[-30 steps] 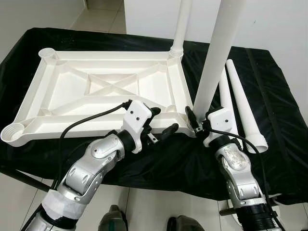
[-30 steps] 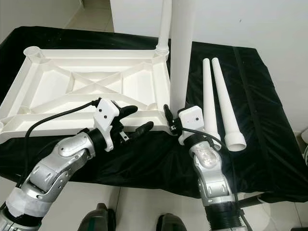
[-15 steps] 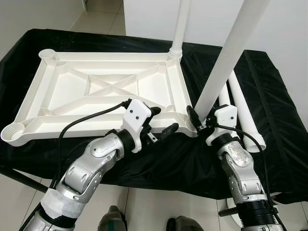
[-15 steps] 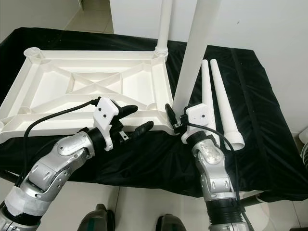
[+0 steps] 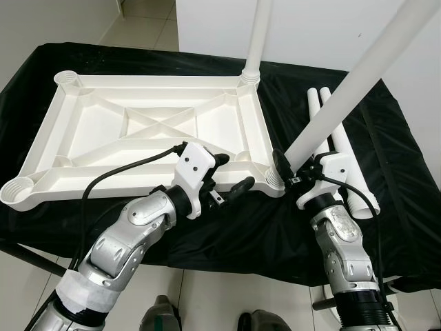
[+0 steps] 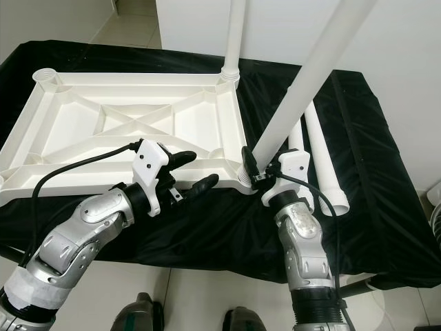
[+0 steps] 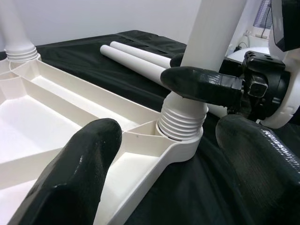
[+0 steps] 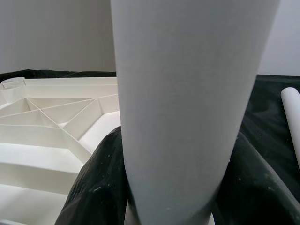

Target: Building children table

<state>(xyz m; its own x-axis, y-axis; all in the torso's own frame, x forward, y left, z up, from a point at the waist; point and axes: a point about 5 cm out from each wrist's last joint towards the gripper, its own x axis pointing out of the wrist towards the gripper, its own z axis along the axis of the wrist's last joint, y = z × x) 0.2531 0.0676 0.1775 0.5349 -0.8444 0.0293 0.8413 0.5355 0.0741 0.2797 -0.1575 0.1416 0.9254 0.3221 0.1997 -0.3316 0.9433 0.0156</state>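
A white tabletop [image 5: 62, 131] lies upside down on the black-clothed table. One white leg [image 5: 256, 41] stands screwed into its far right corner. My right gripper [image 5: 293, 172] is shut on a second leg [image 5: 344, 89] just above its ribbed base [image 7: 180, 123], which sits in the near right corner socket. This leg leans steeply to the right. In the right wrist view the black fingers [image 8: 98, 187] clasp the leg [image 8: 187, 93] on both sides. My left gripper [image 5: 232, 174] is open at the tabletop's near edge, just left of that socket, holding nothing.
Two spare legs [image 6: 324, 158] lie side by side on the cloth right of the tabletop. The sockets at the far left corner [image 5: 67, 76] and near left corner [image 5: 17, 189] are open. The table's front edge is close to my arms.
The held leg has tipped from nearly upright to a steep lean to the right, and my right gripper turned with it. The left arm stayed put.
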